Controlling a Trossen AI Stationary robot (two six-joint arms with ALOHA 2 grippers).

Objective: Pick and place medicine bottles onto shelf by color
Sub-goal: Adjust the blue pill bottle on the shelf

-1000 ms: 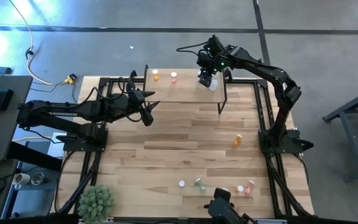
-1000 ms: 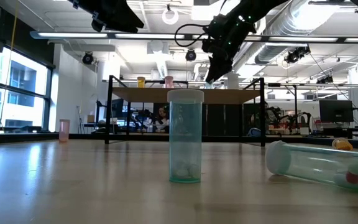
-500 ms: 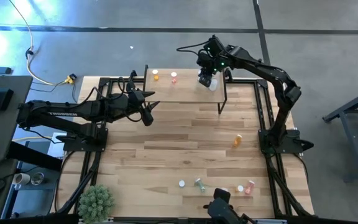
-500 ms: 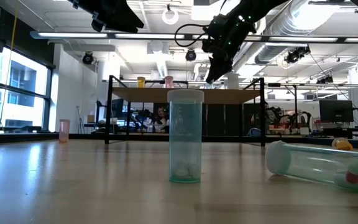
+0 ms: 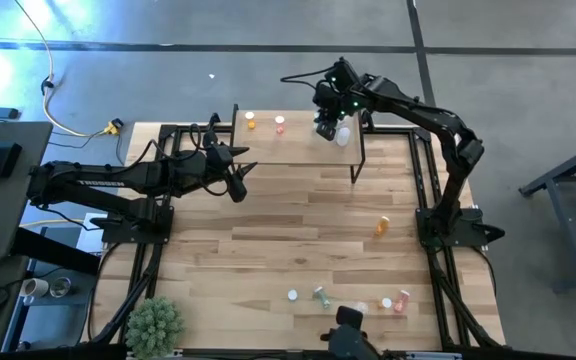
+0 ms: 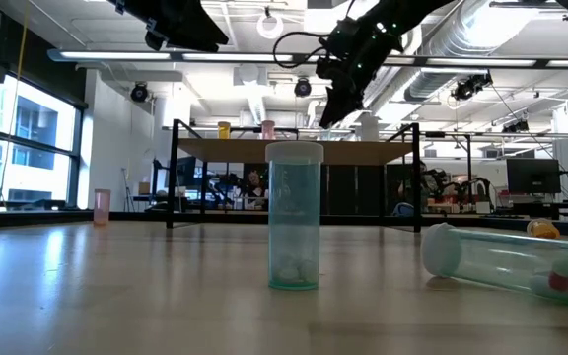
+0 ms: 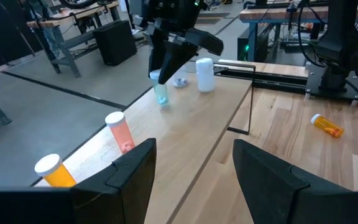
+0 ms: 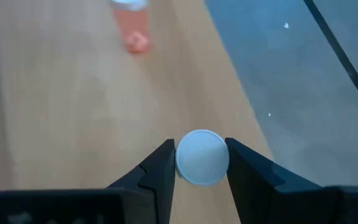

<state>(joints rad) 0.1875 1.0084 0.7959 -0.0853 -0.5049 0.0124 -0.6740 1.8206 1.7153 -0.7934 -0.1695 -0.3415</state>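
Observation:
The shelf point(image 5: 288, 145) stands at the table's far edge. On it stand an orange bottle point(image 7: 53, 171), a pink bottle point(image 7: 120, 130), a white bottle point(image 7: 205, 74) and a green bottle point(image 7: 161, 93). My right gripper point(image 8: 202, 155) reaches down over the shelf and is shut on the green bottle. My left gripper point(image 5: 236, 185) hovers open over the table, left of the shelf, with nothing between its fingers. My right gripper pinches the green bottle's round white cap point(image 8: 202, 157) between its two fingers, one on each side. The fingers come from above, slanting down. The bottle is upright below them at the shelf top; whether its base rests on the board I cannot tell.
An orange bottle point(image 5: 381, 226) lies on the table at the right. Near the front edge are several more bottles, among them a green one point(image 5: 320, 295) and a pink one point(image 5: 401, 300). A green plant point(image 5: 155, 322) stands at the near left corner.
My right gripper has shifted slightly toward the table's left above the shelf, so more of the white bottle beside it shows.

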